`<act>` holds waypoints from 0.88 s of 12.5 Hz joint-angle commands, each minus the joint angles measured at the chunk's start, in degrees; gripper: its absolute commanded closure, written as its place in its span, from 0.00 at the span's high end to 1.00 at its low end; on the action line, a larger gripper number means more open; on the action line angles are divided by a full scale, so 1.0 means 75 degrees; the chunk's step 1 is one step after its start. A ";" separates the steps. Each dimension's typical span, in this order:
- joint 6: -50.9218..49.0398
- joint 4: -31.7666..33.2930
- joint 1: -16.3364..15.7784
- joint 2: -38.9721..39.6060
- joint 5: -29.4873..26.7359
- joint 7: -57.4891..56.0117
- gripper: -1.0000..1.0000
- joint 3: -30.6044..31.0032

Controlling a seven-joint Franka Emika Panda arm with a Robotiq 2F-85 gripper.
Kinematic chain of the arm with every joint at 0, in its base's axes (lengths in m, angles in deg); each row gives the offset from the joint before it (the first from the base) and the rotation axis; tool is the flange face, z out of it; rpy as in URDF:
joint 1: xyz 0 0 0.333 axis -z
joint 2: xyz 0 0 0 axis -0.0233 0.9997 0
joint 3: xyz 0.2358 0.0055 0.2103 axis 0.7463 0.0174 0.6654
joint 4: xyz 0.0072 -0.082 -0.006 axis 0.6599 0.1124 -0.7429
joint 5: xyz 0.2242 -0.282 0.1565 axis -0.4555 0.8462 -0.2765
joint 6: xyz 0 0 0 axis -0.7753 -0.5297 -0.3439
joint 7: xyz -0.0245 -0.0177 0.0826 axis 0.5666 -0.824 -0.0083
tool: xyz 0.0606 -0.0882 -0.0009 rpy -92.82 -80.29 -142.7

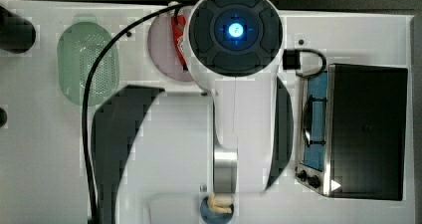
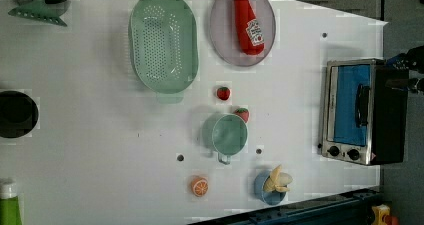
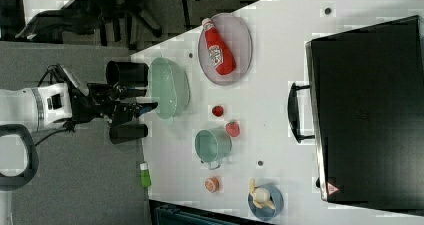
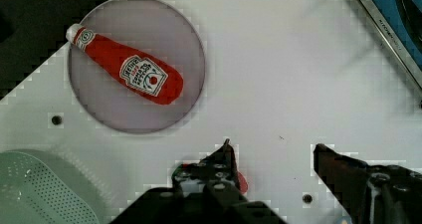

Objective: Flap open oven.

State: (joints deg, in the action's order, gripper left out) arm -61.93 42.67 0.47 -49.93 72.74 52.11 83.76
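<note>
Silver metal framed the front of the oven (image 2: 364, 112), which sat at the left view's right edge of the white table (image 2: 100, 150), its blue-tinted door shut and its dark bar handle (image 2: 360, 105) standing off the glass. You had the gripper (image 4: 271, 152) well apart from it, above bare table near the grey plate (image 4: 137, 64) with the ketchup bottle (image 4: 124, 72); its fingers (image 4: 224, 159) stood fairly wide apart and held nothing.

My reading was that the oven was heavy and rigid enough to stay put under a gentle pull, though a sharp tug could have slid it on the smooth table. The door looked stiff, with glass you should not have pressed on, and probably hinged along its lower edge, by the task's wording, so it would swing outward and down. The bar handle was the place to take hold: hooked or pinched near its middle, where the gap behind it would admit a finger. Its smooth finish could have let the fingers slip.
</note>
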 commanded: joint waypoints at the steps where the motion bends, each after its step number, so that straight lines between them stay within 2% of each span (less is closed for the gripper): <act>1: -0.1573 0.1544 0.0264 -0.2939 -0.0098 0.1385 0.79 -0.0405; 3: -0.1571 0.1544 0.0264 -0.2939 -0.0098 0.1385 1.00 -0.0404; 6: -0.1571 0.1546 0.0264 -0.2940 -0.0098 0.1385 1.00 -0.0404; 7: -0.1571 0.1545 0.0264 -0.2940 -0.0098 0.1384 0.94 -0.0404; 11: -0.1574 0.1553 0.0270 -0.2931 -0.0088 0.1385 0.46 -0.0414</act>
State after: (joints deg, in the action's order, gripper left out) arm -72.89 52.46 2.91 -73.45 72.67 59.94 80.03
